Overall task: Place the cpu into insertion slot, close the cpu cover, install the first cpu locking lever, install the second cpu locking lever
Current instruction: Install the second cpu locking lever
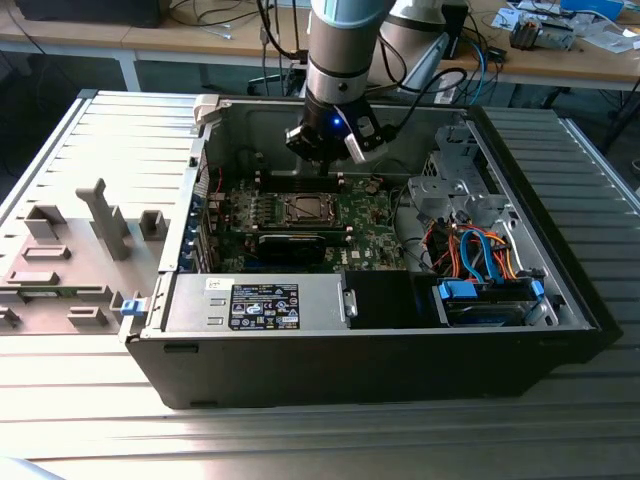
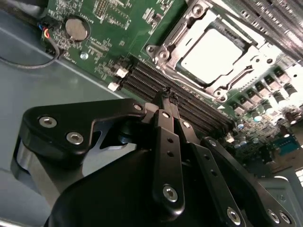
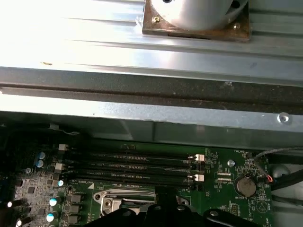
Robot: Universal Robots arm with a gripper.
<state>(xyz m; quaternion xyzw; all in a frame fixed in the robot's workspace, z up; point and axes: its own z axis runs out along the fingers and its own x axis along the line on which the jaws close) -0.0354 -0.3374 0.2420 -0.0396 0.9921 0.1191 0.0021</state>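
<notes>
Exterior view: open computer case point(image 1: 370, 360) lies on its side on a ribbed metal table point(image 1: 90, 400), green motherboard point(image 1: 375, 225) exposed at frame centre. The arm's gripper point(image 1: 333, 148) hangs inside the case at upper centre, above the board's far edge and clear of the insertion slot point(image 1: 303, 209), which sits just below it in the frame. In the second wrist view the gripper point(image 2: 167, 94) has its black fingers point(image 2: 166, 142) pressed together at the tips, nothing between them; the tips hover over the long black memory slots point(image 2: 189, 101). At upper right of that frame the cpu point(image 2: 210, 49) lies seated in the socket, its pale metal top showing through the square opening of the cpu cover point(image 2: 182, 35), which lies flat around it. First wrist view: memory slots and a coin cell point(image 3: 245, 185) at lower right.
</notes>
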